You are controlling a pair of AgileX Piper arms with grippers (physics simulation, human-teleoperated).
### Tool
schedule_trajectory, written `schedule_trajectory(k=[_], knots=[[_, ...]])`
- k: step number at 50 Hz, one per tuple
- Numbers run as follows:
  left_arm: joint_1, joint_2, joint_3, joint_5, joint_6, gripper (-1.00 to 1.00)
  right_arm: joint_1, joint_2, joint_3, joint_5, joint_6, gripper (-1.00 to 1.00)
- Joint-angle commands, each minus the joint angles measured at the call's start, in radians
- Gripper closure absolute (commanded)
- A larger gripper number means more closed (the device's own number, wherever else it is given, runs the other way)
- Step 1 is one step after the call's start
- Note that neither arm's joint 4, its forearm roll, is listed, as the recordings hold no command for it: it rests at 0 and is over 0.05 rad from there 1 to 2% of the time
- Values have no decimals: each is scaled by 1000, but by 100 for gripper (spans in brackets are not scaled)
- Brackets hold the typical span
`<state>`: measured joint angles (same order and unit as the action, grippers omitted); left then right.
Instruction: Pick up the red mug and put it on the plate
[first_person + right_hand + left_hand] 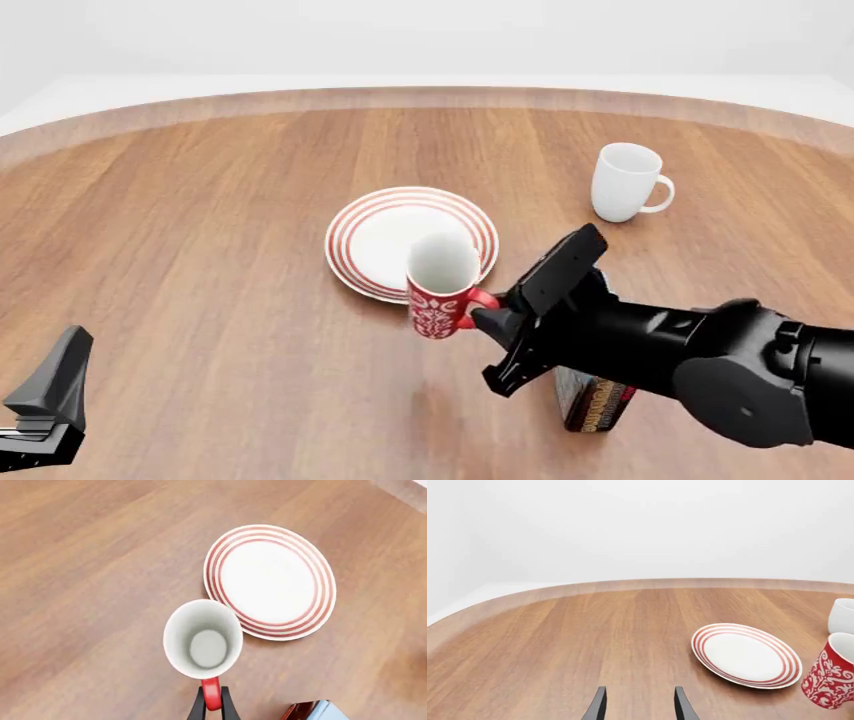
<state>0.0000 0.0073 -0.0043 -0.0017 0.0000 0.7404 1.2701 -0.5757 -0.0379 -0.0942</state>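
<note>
Gripping the red mug (441, 285) by its handle, right fingers (212, 711) hold it upright, mouth up, handle toward the arm, near the plate (360, 240) edge. Left fingers (639, 705) apart, holding nothing.

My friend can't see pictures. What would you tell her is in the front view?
The right gripper holds the red mug upright by its handle, just in front of the red-ringed plate on a wooden table. A plain white mug stands farther back on the right, a small box sits under the arm, and the left gripper waits at the bottom left corner.
</note>
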Motion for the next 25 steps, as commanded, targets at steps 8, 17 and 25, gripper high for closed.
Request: schedule_trajectory(k=[8,17,25], knots=[[0,0,0,0,0,-100,-31,6,-56,-12,-26,100],[0,0,0,0,0,-100,-46,39,-87,-34,-26,100],[0,0,0,0,0,-100,-61,78,-126,-43,-37,100]])
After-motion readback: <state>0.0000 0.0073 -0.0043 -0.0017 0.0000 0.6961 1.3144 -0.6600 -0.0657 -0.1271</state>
